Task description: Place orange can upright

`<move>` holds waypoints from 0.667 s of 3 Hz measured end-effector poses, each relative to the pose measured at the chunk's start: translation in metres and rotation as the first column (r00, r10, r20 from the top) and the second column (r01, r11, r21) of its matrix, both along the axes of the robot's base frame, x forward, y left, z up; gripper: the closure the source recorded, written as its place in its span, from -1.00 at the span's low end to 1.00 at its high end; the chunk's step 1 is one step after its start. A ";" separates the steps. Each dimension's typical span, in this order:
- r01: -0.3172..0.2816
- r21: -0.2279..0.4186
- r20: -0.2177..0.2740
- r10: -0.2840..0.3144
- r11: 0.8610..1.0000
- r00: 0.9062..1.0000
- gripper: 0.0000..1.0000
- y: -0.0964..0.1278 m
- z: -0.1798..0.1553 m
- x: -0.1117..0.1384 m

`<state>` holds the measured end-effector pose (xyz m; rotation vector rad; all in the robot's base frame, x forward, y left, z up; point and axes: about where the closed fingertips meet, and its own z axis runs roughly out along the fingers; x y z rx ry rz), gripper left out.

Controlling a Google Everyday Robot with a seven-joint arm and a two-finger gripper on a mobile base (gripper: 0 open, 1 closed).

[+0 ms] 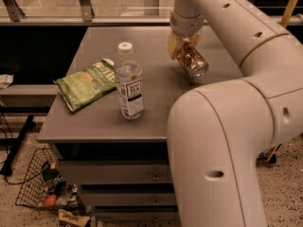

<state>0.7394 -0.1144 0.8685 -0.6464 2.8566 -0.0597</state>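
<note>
The orange can (pixel 191 59) has an orange-copper patterned body and a shiny silver end facing the front right. It is tilted, held just above the grey table (pixel 99 117) at its back right. My gripper (pixel 182 46) reaches down from the white arm and is shut on the can's upper part, with pale fingers on either side of it. The can's lower end hangs close to the tabletop; I cannot tell if it touches.
A clear plastic bottle (pixel 129 82) with a white cap stands upright mid-table. A green snack bag (pixel 85 83) lies flat at the left. My large white arm (pixel 222 141) covers the table's right front. A wire basket (pixel 45 188) with litter sits on the floor below left.
</note>
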 end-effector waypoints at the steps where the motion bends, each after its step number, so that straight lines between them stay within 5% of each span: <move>1: -0.147 0.028 0.142 0.141 0.989 0.980 1.00 0.012 0.040 -0.005; 2: -0.315 0.094 0.311 0.272 0.945 0.911 1.00 0.021 0.067 -0.020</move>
